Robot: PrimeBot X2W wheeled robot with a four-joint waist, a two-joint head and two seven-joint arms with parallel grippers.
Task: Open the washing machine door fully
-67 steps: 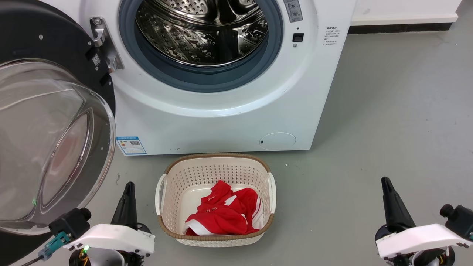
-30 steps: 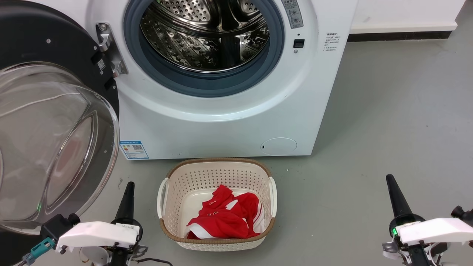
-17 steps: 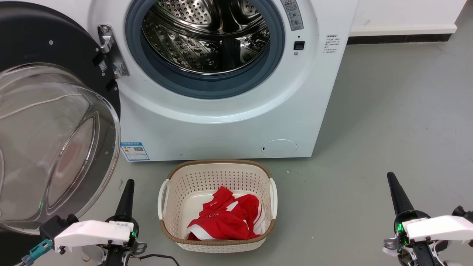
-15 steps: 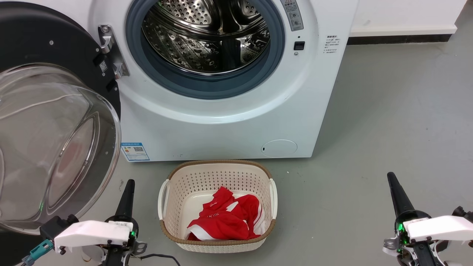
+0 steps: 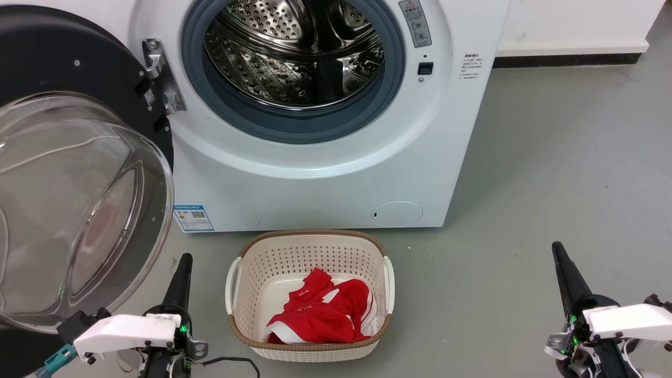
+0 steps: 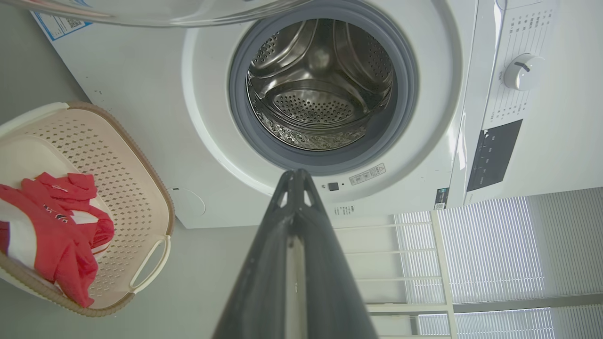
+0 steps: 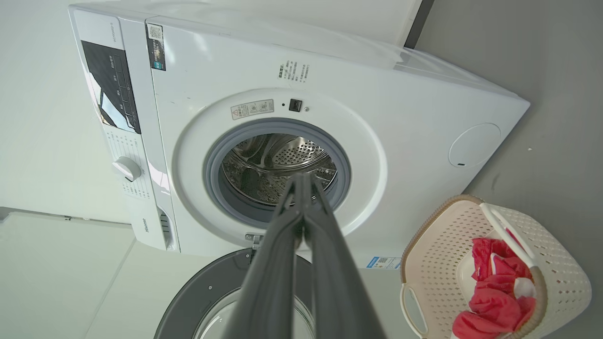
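Washing machine door (image 5: 68,173) swung wide open, hanging off its hinge at the left of the washing machine (image 5: 325,178), glass bowl bulging outward. Steel drum (image 5: 294,58) exposed.

Left gripper (image 5: 185,258) low, near the door's lower rim, fingers pressed together. Right gripper (image 5: 556,247) well apart at the right, fingers together too.

Cream laundry basket (image 5: 310,239) on the grey floor (image 5: 551,173) just before the machine, with a red garment (image 5: 320,315) inside.

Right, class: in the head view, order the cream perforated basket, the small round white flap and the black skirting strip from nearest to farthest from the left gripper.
1. Cream perforated basket, right of the left gripper.
2. Small round white flap, low on the washing machine front.
3. Black skirting strip, far right by the wall.
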